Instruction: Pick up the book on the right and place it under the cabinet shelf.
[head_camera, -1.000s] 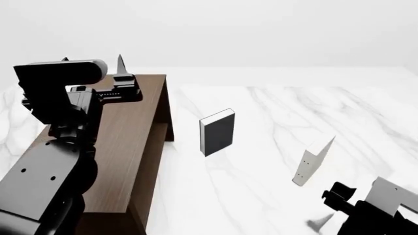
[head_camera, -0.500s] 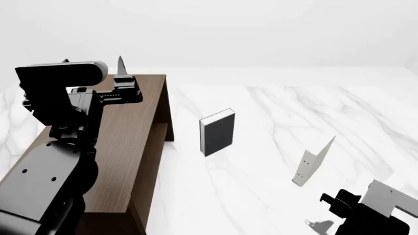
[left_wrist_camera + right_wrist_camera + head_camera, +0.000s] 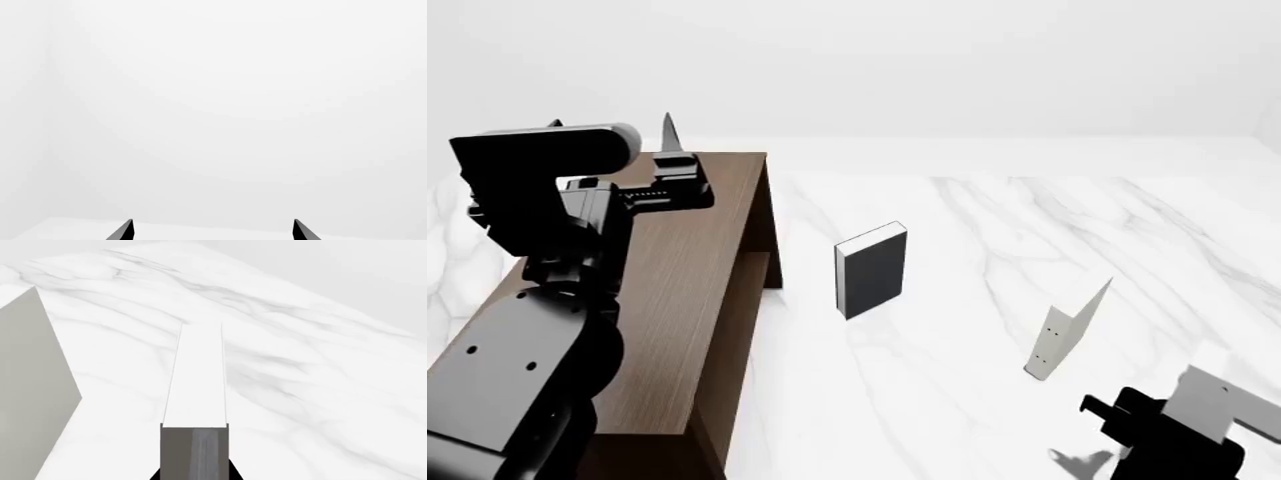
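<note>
My right gripper (image 3: 1132,428) is shut on the thin white book (image 3: 1214,400) low at the right of the head view. In the right wrist view the book (image 3: 197,375) runs edge-on straight out from between the jaws of that gripper (image 3: 194,476), above the marble table. The dark-brown cabinet (image 3: 681,300) stands at the left, its open face toward the table's middle, with the shelf board (image 3: 751,268) showing. My left gripper (image 3: 614,128) hovers open and empty over the cabinet's far end; in the left wrist view the gripper (image 3: 212,232) shows only blank wall ahead.
A second pale-grey book (image 3: 1068,335) stands upright just left of the held one and also shows in the right wrist view (image 3: 33,390). A black book with white page edges (image 3: 870,268) stands mid-table. The white marble table (image 3: 1028,220) stretches right of the cabinet.
My right gripper with the book has shifted slightly down and toward the near edge. The left arm has edged a little up and to the left. The other books have not moved.
</note>
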Controlling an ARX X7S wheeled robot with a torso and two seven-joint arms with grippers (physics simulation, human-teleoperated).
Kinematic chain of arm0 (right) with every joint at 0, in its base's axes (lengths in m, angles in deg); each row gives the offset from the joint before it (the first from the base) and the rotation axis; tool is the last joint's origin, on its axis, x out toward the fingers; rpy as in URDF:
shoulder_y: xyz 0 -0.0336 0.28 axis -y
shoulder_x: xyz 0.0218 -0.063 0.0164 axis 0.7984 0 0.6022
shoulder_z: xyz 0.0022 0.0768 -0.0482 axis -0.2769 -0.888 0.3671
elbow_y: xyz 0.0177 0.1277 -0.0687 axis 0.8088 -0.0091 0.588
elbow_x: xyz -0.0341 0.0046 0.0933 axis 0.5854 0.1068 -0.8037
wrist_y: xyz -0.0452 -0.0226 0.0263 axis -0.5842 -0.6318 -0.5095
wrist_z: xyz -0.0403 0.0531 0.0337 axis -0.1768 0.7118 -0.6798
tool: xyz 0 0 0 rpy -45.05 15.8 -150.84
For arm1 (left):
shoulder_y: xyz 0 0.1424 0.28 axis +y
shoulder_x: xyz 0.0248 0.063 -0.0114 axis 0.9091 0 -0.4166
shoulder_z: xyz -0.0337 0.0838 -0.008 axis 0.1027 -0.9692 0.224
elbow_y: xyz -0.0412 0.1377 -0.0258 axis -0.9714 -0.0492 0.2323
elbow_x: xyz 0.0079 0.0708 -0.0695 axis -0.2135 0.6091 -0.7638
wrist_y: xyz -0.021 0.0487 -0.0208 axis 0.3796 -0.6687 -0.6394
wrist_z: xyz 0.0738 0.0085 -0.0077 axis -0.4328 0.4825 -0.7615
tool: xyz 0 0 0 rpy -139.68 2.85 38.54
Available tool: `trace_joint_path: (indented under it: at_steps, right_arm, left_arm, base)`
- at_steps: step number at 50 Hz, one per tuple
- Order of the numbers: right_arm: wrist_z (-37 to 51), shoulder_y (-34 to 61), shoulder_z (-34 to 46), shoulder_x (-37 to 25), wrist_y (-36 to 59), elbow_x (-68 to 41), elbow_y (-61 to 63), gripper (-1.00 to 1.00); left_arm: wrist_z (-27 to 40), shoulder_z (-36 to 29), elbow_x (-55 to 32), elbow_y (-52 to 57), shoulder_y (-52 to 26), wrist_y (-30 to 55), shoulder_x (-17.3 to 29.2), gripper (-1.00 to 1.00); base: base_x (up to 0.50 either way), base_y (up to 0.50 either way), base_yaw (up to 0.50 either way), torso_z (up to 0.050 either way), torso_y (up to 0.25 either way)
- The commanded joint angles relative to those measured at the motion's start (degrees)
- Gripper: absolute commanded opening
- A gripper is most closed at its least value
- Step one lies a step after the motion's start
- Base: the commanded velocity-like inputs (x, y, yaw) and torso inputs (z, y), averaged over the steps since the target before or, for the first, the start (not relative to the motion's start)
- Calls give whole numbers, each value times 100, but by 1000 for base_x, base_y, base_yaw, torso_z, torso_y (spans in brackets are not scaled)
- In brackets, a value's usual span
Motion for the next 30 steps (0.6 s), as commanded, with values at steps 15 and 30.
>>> trace_joint_path:
  at_steps: [15,30]
  right_arm:
    - [-302,225,623,-790,1026,63,1837,-100]
    - [-63,645,666,-1189,1664,262,2602,-100]
  left_arm:
    - [54,111,-155,154,-58,75,70,100]
    - [110,179,-223,231,-100,132,119,100]
  base:
    - [0,0,0,0,1]
    - [0,0,0,0,1]
